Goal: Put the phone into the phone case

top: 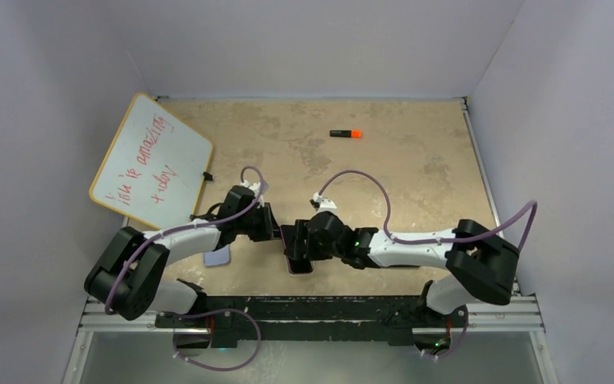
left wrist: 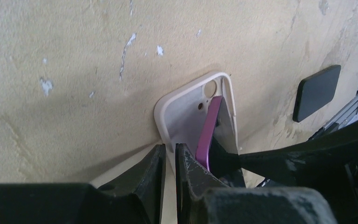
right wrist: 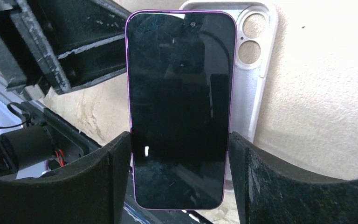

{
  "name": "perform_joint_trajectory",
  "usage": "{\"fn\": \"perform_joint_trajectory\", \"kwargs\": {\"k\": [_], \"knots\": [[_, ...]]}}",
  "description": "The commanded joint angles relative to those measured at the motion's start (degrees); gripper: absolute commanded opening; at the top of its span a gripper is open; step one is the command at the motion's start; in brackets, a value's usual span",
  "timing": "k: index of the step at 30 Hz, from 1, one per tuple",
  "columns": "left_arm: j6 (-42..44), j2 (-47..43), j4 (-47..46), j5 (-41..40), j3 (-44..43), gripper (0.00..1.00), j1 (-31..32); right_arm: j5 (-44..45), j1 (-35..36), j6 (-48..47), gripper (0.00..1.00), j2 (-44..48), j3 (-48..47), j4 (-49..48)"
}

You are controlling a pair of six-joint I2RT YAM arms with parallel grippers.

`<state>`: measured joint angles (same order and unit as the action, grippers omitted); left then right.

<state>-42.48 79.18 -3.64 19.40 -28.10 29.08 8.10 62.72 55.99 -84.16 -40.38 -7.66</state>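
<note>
The purple phone (right wrist: 179,107) with its dark screen stands between my right gripper's (right wrist: 179,179) two pads, which press on its long sides. Behind it is the white phone case (right wrist: 254,70), its camera holes at the top right. In the left wrist view the phone (left wrist: 209,133) leans edge-on into the case (left wrist: 182,114), which rests on the table. My left gripper (left wrist: 170,161) is slightly open around the case's near wall. In the top view both grippers, the left one (top: 270,224) and the right one (top: 302,244), meet near the table's front middle, over the phone (top: 297,262).
A whiteboard (top: 150,162) with red writing leans at the back left. A black and orange marker (top: 345,134) lies at the back. A pale lavender flat object (top: 217,258) lies under the left arm. A black flat slab (left wrist: 317,92) lies near the front rail.
</note>
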Motion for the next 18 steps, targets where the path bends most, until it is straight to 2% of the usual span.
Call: {"fn": "perform_joint_trajectory", "kwargs": {"k": [1, 7, 12, 18], "knots": [[-0.59, -3.40, -0.18, 0.58, 2.05, 0.17, 0.38, 1.92, 0.90, 2.99, 0.43, -2.54, -3.45, -5.35], [-0.61, -5.43, 2.52, 0.21, 2.67, 0.20, 0.41, 7.01, 1.84, 1.30, 0.44, -3.83, -4.10, -2.62], [-0.64, -8.30, 5.77, 1.44, 1.83, 0.29, 0.36, 7.94, 1.97, 0.10, 0.44, -5.20, -4.97, -1.01], [0.56, -12.43, 12.01, -2.55, -0.17, 0.32, 0.36, 10.06, 2.56, -1.93, 0.46, -6.47, -6.25, 1.18]]}}
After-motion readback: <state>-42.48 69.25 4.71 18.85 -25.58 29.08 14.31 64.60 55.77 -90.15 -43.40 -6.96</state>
